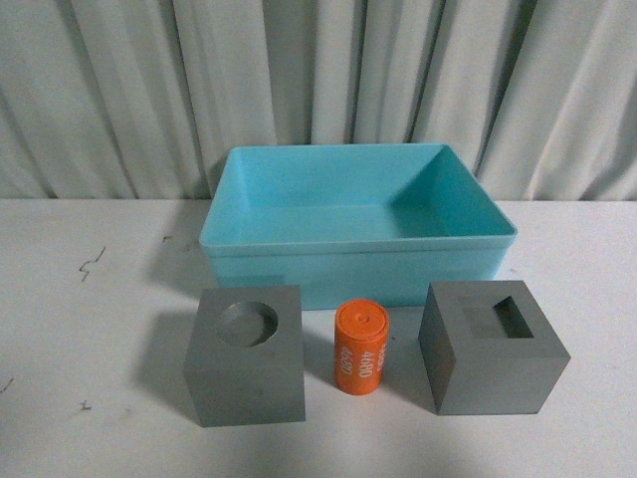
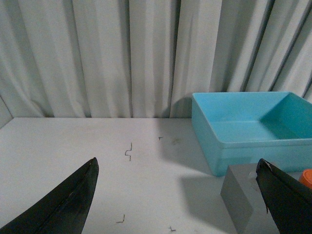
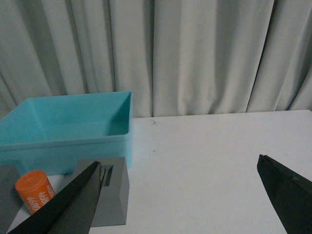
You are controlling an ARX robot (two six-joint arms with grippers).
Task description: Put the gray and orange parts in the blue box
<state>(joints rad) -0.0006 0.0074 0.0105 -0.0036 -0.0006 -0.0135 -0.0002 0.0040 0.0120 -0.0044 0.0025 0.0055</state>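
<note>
The blue box [image 1: 239,239] stands empty at the middle of the white table. In front of it sit a gray cube with a round recess [image 1: 245,368], an upright orange cylinder [image 1: 358,348] printed 4680, and a gray cube with a rectangular recess [image 1: 493,358]. Neither arm shows in the front view. My left gripper [image 2: 176,165] is open above bare table, left of the round-recess cube [image 2: 239,195] and the blue box [image 2: 214,136]. My right gripper [image 3: 179,165] is open, to the right of the rectangular-recess cube [image 3: 114,190], with the orange cylinder [image 3: 34,191] and the blue box [image 3: 63,146] beyond.
A pleated grey-white curtain [image 1: 318,80] hangs behind the table. Small dark marks [image 1: 92,263] dot the tabletop at the left. White tabletop [image 3: 219,156] stretches to the right of the parts.
</note>
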